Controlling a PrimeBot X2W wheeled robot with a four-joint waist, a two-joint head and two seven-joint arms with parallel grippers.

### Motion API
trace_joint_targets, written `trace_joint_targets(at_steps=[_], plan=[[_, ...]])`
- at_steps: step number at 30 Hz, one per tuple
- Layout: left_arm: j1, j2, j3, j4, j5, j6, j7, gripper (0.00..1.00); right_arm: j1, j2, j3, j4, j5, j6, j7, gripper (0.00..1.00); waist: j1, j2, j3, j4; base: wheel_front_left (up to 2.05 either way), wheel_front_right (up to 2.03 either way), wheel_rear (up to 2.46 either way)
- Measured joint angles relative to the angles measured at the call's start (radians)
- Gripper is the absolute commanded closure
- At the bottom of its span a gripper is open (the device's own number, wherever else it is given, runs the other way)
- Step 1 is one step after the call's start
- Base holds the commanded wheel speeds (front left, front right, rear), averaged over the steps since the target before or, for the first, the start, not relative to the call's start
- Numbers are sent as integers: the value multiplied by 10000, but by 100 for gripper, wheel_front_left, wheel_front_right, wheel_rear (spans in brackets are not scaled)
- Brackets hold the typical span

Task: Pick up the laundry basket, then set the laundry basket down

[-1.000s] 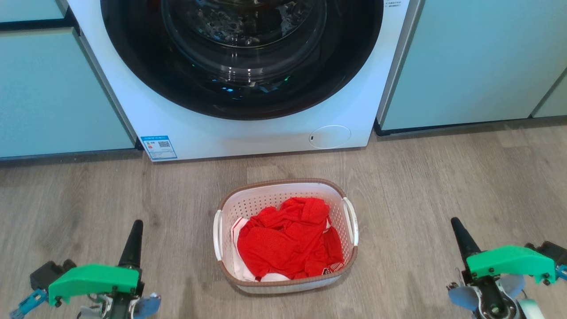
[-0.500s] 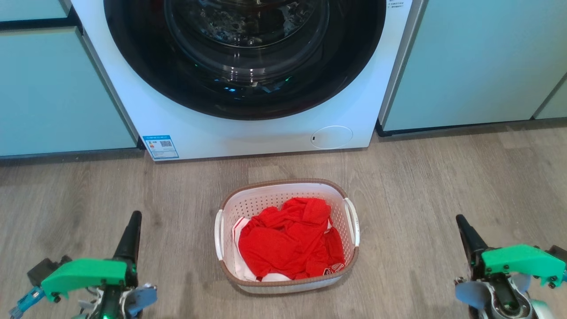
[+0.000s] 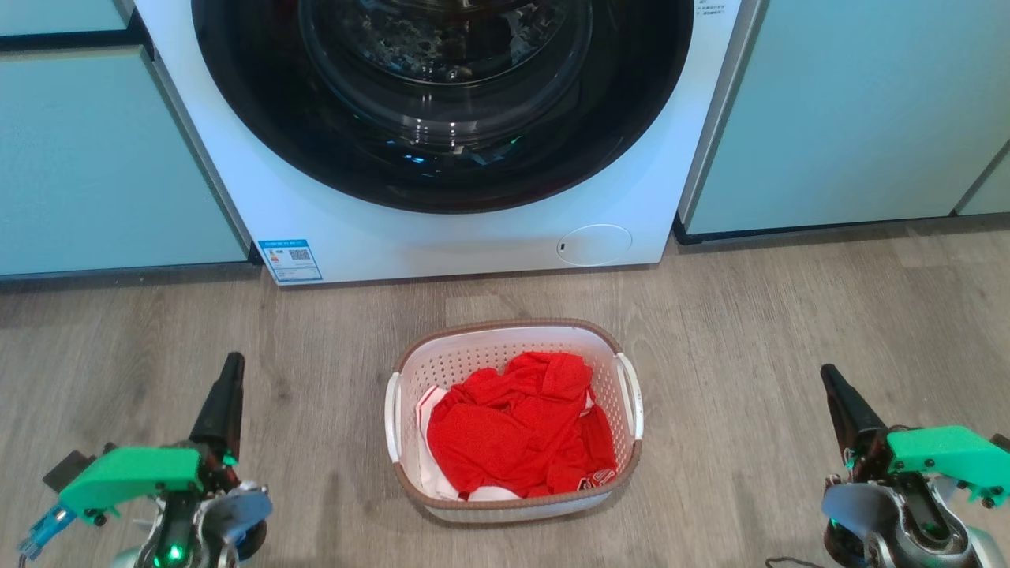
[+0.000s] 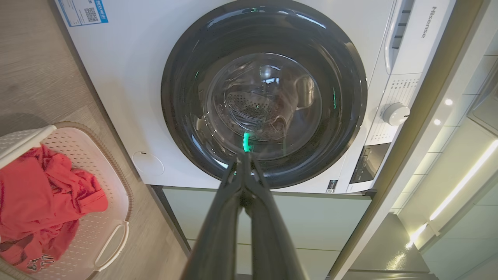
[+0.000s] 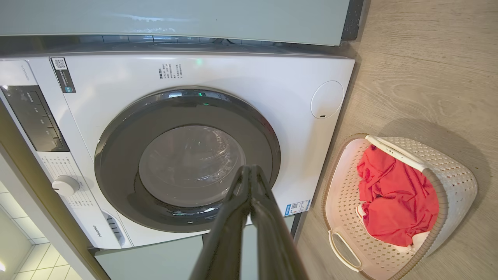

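Both sides checked: left gripper (image 3: 232,367) and right gripper (image 3: 828,372), jaws pressed together, empty. Found laundry basket (image 3: 489,355) between them on grey wood-plank floor (image 3: 750,315), near washing machine (image 3: 473,241) flanked by pale green cabinets (image 3: 828,118).

Pointing the right gripper (image 5: 250,170) toward the dark round door (image 5: 186,155) of the white front-loading washing machine (image 5: 233,74), with both long fingers pressed together at the tips and gripping nothing. Showing the laundry basket (image 5: 451,182) at the right, sitting on the wood-grain floor (image 5: 428,58) near the machine's front, well apart from the gripper. Holding a crumpled red garment (image 5: 397,202) inside the basket, over something white.
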State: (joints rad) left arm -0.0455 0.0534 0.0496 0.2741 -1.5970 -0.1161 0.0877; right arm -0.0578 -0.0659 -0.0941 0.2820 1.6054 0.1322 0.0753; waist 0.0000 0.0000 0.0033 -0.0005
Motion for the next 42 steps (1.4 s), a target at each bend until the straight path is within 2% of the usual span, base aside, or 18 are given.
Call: trace_joint_targets(at_steps=[3,42], plan=[[-84,0,29,0,-247,-79,48,100,2,0,-31,-12,242,0,73,100,0,0,-1,6,0,0,0],[-114,-21,196,2,-245,-79,92,100,1,67,-148,-12,236,0,174,100,0,0,-1,5,0,0,0]])
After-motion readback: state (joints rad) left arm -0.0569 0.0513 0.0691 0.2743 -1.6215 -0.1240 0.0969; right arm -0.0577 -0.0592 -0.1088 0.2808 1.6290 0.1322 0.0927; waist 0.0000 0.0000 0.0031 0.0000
